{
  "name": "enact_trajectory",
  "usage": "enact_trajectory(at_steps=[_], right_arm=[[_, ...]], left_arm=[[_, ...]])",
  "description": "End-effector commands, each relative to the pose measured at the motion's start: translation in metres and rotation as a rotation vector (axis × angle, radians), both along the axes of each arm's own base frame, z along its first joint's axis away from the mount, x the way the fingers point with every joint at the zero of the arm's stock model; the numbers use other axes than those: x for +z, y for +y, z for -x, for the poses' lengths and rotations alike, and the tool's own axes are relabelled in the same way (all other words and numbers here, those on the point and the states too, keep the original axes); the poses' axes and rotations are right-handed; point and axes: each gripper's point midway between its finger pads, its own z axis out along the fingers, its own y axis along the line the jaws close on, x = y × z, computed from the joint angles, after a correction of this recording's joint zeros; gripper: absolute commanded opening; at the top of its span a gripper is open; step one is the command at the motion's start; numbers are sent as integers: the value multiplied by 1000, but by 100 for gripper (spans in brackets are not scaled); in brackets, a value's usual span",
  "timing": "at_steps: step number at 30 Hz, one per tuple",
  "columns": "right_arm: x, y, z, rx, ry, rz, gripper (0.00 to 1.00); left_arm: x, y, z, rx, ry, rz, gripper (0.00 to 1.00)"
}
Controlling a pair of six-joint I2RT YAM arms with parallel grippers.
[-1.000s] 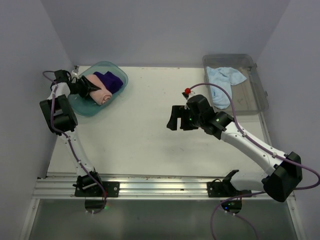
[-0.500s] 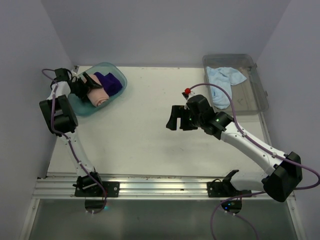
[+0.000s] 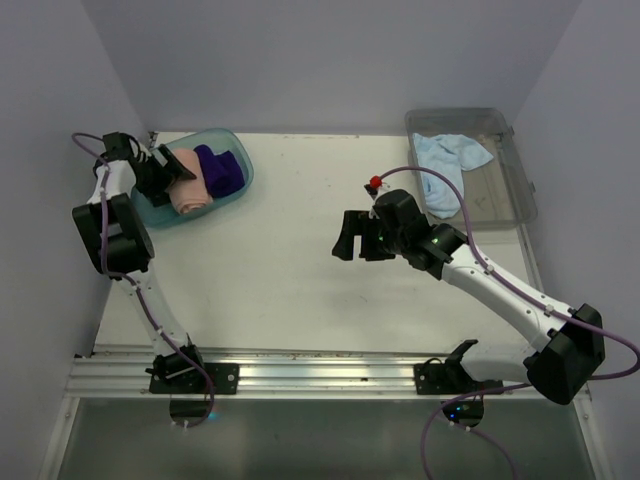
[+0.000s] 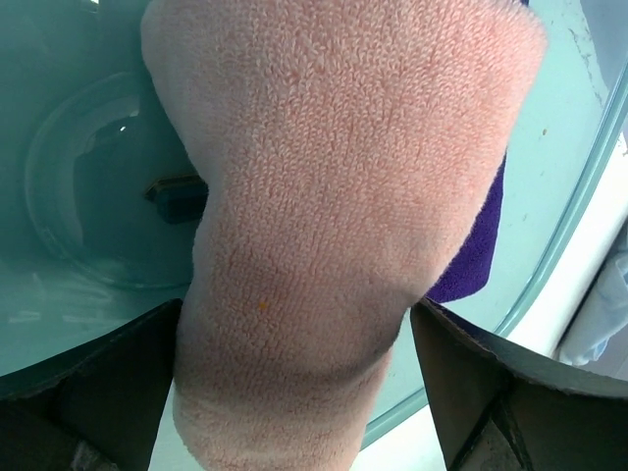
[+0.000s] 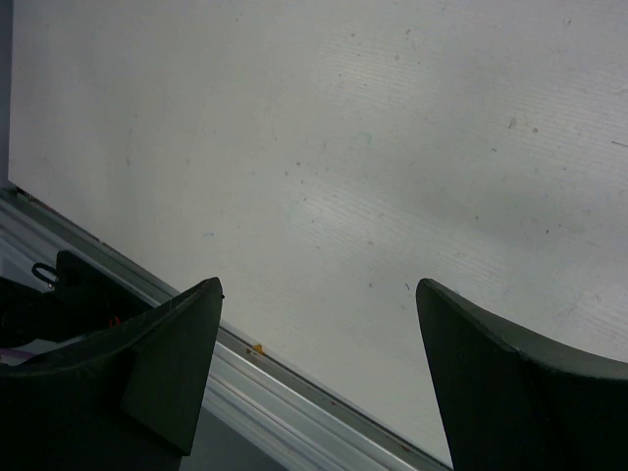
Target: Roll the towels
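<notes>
1. The left arm is seen folded back tight at the far-left corner, its elbow raised and its wrist turned toward the teal tub (image 3: 238, 152).
2. The left gripper (image 3: 170, 170) is open at the salmon pink towel (image 4: 334, 196). In the wrist view, both fingers are spread beside the cloth's flanks.
3. The pink towel is bundled into a thick roll and lies inside the tub on its left side. In the overhead view, its long axis is laid roughly far-to-near.
4. The dark purple towel (image 3: 222, 170) is tucked against the roll's right side, touching it, in the same tub.
5. The right arm is stretched low across the table (image 3: 290, 270) toward the centre. The right gripper (image 3: 350, 235) is spread wide above the tabletop, and nothing is held.
6. The light blue towel (image 3: 452, 158) is seen crumpled and unrolled in the clear grey bin (image 3: 515, 205) at the far right, well apart from both grippers.
</notes>
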Motion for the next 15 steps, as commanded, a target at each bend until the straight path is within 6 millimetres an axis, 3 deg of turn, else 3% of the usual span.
enact_trajectory(at_steps=[1,9,15], right_arm=[[13,5,-1,5,-32,-47,83],[14,6,-1,5,-31,-46,84],[12,6,-2,5,-28,-40,85]], left_arm=[[35,9,1,-5,-64,-63,100],[43,12,3,9,-66,-85,100],[71,17,6,19,-110,-140,99]])
